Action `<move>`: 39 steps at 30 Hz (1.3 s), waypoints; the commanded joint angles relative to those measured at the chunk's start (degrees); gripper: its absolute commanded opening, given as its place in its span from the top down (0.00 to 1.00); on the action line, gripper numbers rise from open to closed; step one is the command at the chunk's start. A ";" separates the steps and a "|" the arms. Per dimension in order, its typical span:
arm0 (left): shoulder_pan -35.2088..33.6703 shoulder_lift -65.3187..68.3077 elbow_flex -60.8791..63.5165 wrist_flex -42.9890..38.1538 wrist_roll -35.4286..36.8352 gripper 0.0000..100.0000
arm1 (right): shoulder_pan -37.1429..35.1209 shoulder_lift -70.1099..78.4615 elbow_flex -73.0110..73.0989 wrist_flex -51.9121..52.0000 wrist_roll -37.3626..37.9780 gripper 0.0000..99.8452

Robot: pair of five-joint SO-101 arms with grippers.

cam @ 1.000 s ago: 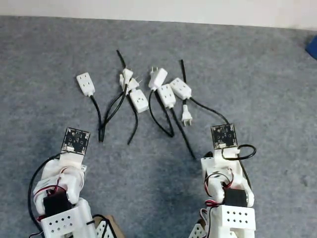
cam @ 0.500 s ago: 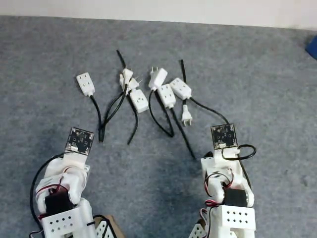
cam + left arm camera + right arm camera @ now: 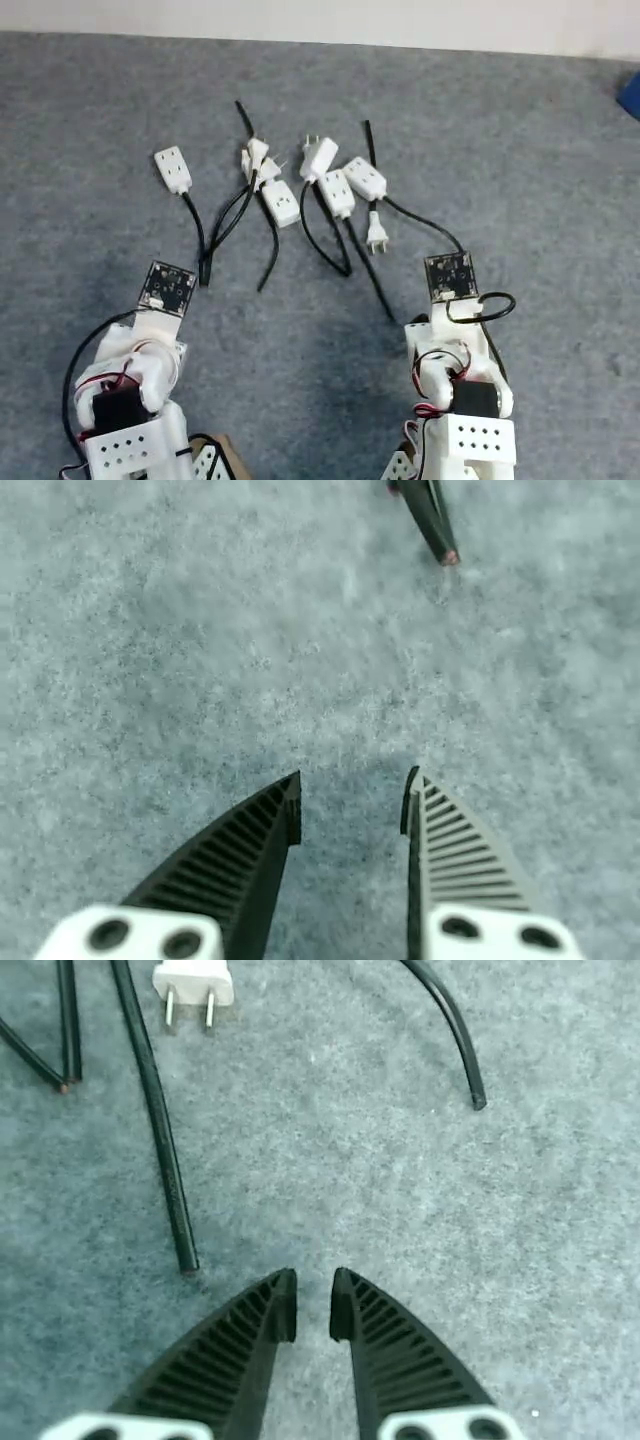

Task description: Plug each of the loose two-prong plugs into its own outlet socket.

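Several white outlet sockets on short black cords lie at mid table: one far left, one beside a plug, two more. A loose plug lies by them, and another plug lies just ahead of the right arm, prongs toward it. My left gripper hovers open over bare carpet, short of a cord end. My right gripper is shut to a thin gap, holding nothing, short of the plug.
Grey carpet covers the table. Black cords trail toward the right arm. A blue object sits at the far right edge. Carpet beside both arms is bare.
The left arm's wrist has shifted slightly to the right, toward the cords. The right arm and all plugs and sockets have stayed put.
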State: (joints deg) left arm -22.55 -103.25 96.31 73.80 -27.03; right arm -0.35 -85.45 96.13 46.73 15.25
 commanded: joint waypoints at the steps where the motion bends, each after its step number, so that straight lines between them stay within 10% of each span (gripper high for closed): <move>1: 1.01 -0.66 0.84 0.09 -0.70 0.82 | 0.22 -1.01 7.87 0.04 0.62 0.93; 8: 0.75 -0.75 0.84 -4.31 -0.70 0.82 | 5.41 -1.01 5.85 0.22 13.63 0.93; 25: -0.22 2.59 -30.46 -11.16 2.02 0.82 | -0.75 -0.31 -28.35 18.77 8.09 0.93; 39: 7.60 73.01 -87.87 20.75 8.70 0.82 | -6.02 48.04 -60.97 28.35 1.23 0.93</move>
State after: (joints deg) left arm -18.42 -46.11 21.67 87.08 -19.03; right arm -4.22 -51.78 46.20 71.78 19.12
